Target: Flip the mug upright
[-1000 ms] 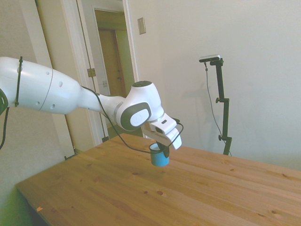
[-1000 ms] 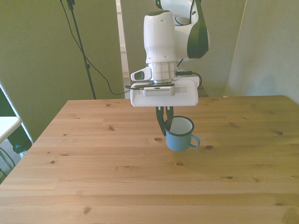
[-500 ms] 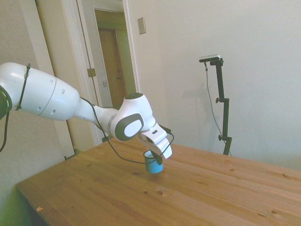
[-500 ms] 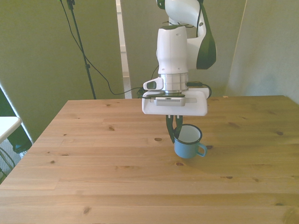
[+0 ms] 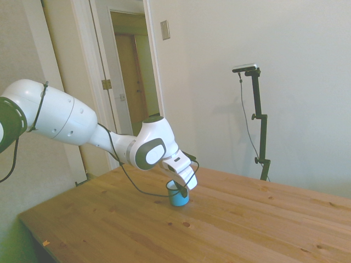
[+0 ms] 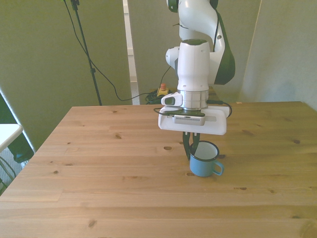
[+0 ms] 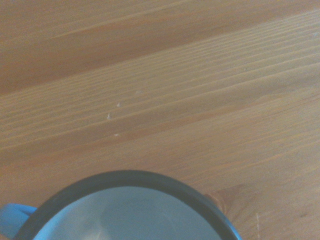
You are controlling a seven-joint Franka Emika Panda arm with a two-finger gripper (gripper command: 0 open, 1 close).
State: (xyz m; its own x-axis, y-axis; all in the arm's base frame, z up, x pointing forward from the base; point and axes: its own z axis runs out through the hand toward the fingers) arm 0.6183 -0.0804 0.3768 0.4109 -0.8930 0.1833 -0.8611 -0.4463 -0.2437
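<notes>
- Side view: we count one mug [image 5: 177, 195] and one gripper [image 5: 180, 189]. The light-blue mug stands upright, mouth up, and appears to rest on the wooden tabletop [image 5: 230, 224], toward that surface's far edge. We cannot see into the mug from this angle.
- Side view, arm pose: the white arm [image 5: 82, 126] reaches in from the picture's left, slopes down to the wrist, and sets the gripper directly over the mug's rim. The fingers are too small here for us to judge.
- Front view: one mug [image 6: 204, 160], upright near the middle of the tabletop [image 6: 99, 183], its handle turned toward the front view's right. The dark rim and white inside are visible; we see nothing in it.
- Front view, arm pose: the forearm stands nearly vertical with the gripper [image 6: 190, 147] pointing straight down. The dark fingers [image 6: 186, 148] are drawn close together, clamped on the mug's rim at the side toward the front view's left, one outside the wall and one seemingly inside.
- Wrist view: one mug [image 7: 130, 212] seen from close above, showing a thin dark rim, a pale empty interior and a bit of blue handle. Bare wood grain of the tabletop [image 7: 175, 85] fills the remainder.
</notes>
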